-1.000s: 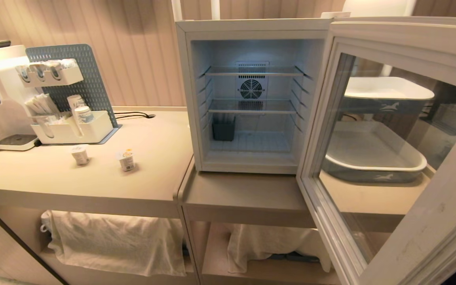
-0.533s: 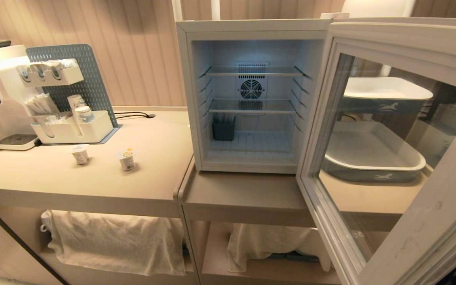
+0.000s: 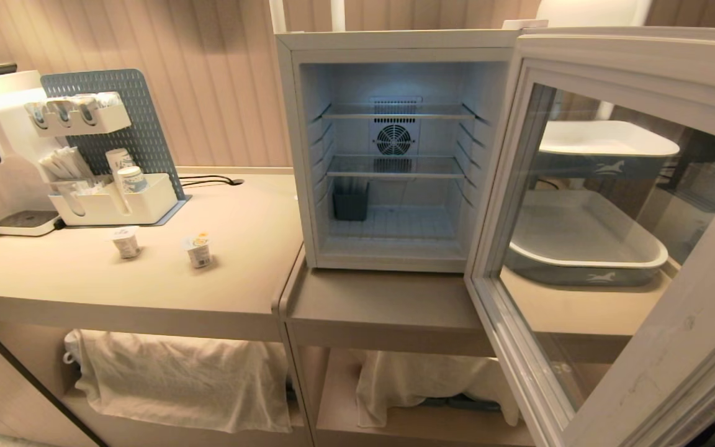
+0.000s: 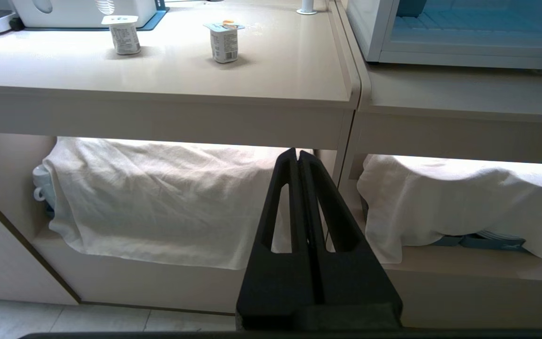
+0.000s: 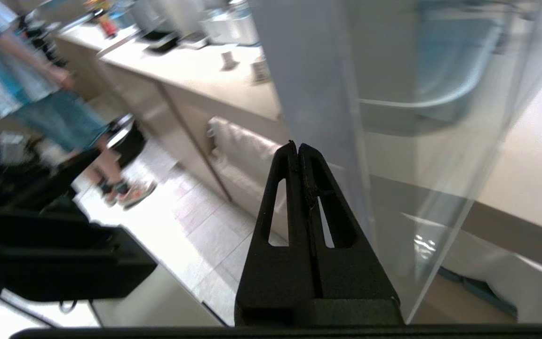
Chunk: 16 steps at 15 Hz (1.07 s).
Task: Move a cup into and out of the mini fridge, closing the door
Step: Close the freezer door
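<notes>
The mini fridge (image 3: 395,149) sits on the counter (image 3: 388,304) with the door (image 3: 618,236) swung wide open to the right, glass pane facing us. Inside, bare wire shelves and a dark bin (image 3: 350,202) on the floor. Two small sealed cups (image 3: 126,241) (image 3: 198,250) stand out on the counter to the left, well apart from the fridge. Right claw (image 5: 298,147) is pinched closed, empty, just beside the door's edge. Left claw (image 4: 298,153) is closed too, low in front of the cloth-draped shelf (image 4: 148,197).
</notes>
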Tool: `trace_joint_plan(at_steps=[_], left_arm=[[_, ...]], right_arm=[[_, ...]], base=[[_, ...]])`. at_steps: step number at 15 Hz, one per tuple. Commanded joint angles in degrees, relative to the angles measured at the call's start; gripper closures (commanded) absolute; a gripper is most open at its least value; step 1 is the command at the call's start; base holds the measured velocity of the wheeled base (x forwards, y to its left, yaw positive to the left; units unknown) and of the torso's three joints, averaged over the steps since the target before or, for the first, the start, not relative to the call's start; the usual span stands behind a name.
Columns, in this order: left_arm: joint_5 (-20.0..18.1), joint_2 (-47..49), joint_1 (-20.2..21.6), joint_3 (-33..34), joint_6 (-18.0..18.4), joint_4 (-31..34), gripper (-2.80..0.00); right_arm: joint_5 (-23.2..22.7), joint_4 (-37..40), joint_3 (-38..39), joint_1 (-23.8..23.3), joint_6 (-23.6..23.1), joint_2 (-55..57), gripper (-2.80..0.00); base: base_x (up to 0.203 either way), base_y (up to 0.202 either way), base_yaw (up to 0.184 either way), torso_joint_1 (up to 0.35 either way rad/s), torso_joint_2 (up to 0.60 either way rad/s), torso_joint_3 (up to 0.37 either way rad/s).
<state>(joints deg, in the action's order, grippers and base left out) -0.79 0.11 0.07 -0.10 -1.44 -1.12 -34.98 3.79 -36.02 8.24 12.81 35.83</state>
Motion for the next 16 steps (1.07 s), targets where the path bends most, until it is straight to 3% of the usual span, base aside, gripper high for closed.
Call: trace_joint_plan(at_steps=[1, 5, 8, 10, 12, 13, 16], left_arm=[[0.0, 0.0, 0.0, 0.0, -0.1, 0.0, 0.0], [0.0, 0.0, 0.0, 0.0, 0.0, 0.0, 0.0], [0.0, 0.0, 0.0, 0.0, 0.0, 0.0, 0.0], [0.0, 0.0, 0.0, -0.1, 0.0, 0.1, 0.0], [0.0, 0.0, 0.0, 0.0, 0.0, 0.1, 0.0], [0.0, 0.0, 0.0, -0.1, 0.0, 0.1, 0.0], [0.0, 0.0, 0.0, -0.1, 0.0, 0.1, 0.0]], right_arm=[[-2.0, -1.6, 1.4, 0.0, -1.5, 3.6, 0.0], [-4.9, -10.0, 6.2, -0.1, -4.1, 8.3, 0.0], [-5.5, -10.1, 5.7, -2.1, -3.0, 3.7, 0.0], [-5.6, -3.1, 3.4, -2.3, -2.0, -6.4, 0.0], [-5.5, 15.4, -3.1, -1.0, -2.2, -13.0, 0.0], [-4.8, 19.9, -5.8, -0.3, -2.0, -15.9, 0.0], [-0.4, 22.5, -8.2, 0.4, -0.8, -17.3, 0.0]], base=[[0.0, 0.0, 0.0, 0.0, 0.0, 0.0], [0.0, 0.0, 0.0, 0.0, 0.0, 0.0], [0.0, 0.0, 0.0, 0.0, 0.0, 0.0], [0.0, 0.0, 0.0, 0.0, 0.0, 0.0], [0.0, 0.0, 0.0, 0.0, 0.0, 0.0], [0.0, 0.0, 0.0, 0.0, 0.0, 0.0], [0.0, 0.0, 0.0, 0.0, 0.0, 0.0]])
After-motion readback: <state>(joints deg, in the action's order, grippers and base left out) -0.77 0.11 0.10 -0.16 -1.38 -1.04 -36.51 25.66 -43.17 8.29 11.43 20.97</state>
